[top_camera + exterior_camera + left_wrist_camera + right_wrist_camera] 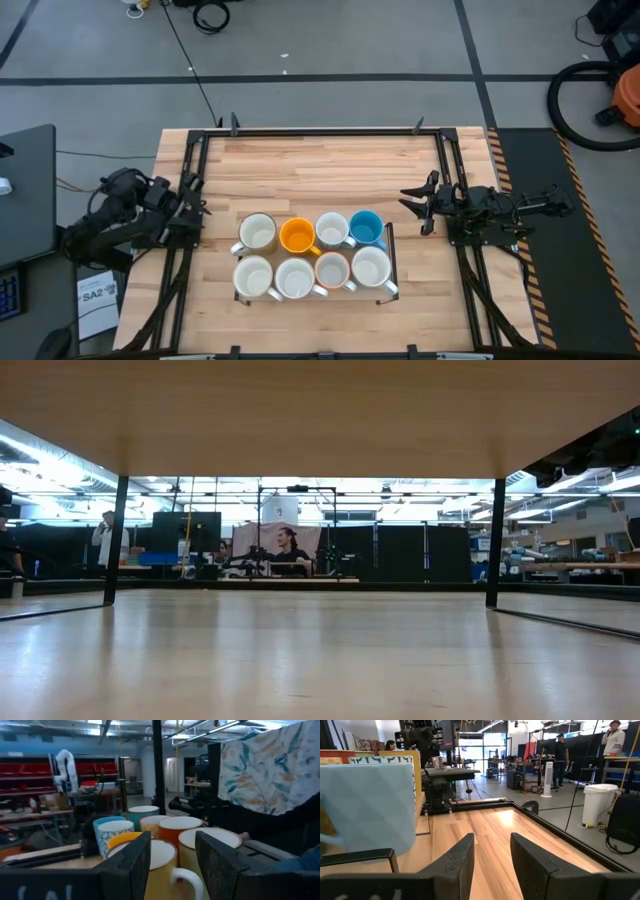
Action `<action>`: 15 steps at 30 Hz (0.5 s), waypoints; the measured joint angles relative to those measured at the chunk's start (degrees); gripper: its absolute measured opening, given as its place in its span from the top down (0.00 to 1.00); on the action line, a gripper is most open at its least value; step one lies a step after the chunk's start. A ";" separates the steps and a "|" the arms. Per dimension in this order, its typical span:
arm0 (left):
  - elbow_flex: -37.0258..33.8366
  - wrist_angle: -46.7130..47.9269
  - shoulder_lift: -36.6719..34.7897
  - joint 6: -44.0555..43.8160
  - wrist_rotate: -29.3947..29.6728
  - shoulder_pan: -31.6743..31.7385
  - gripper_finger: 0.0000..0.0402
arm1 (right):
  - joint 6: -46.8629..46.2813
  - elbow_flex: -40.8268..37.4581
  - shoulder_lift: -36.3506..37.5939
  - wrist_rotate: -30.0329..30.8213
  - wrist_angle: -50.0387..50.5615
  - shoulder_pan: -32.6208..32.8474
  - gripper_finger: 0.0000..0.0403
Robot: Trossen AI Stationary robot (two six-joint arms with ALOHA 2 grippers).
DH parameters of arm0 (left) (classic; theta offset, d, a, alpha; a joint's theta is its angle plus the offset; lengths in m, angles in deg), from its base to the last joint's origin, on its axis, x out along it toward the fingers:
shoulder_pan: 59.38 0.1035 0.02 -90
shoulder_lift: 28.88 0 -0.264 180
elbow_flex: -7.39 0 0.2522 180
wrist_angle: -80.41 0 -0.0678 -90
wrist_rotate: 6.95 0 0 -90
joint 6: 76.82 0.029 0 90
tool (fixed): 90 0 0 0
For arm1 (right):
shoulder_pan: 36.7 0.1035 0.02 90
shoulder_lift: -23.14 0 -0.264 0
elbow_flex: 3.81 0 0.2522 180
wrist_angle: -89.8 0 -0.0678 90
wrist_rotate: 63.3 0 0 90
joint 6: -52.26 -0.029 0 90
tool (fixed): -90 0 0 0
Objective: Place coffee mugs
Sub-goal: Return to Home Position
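Coffee mugs (297, 236) between, clear of fingers (455, 862)

Both arms are matte black, built from blocky jointed segments. Behind the black two-finger left claw (190, 205) and right claw (408, 200), thin black cables loop along the links. Each claw ends in two broad, dark, wedge-shaped fingers (461, 860) with grainy faces.

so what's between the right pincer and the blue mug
Just bare tabletop and the thin dark edge of the rack, shown in the high view; the right pincer sits clear of the blue mug.
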 joint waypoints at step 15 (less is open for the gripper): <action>-16.00 -25.60 0.07 0.21 12.92 -9.75 0.60 | 0.00 0.00 0.00 0.00 0.00 0.00 0.67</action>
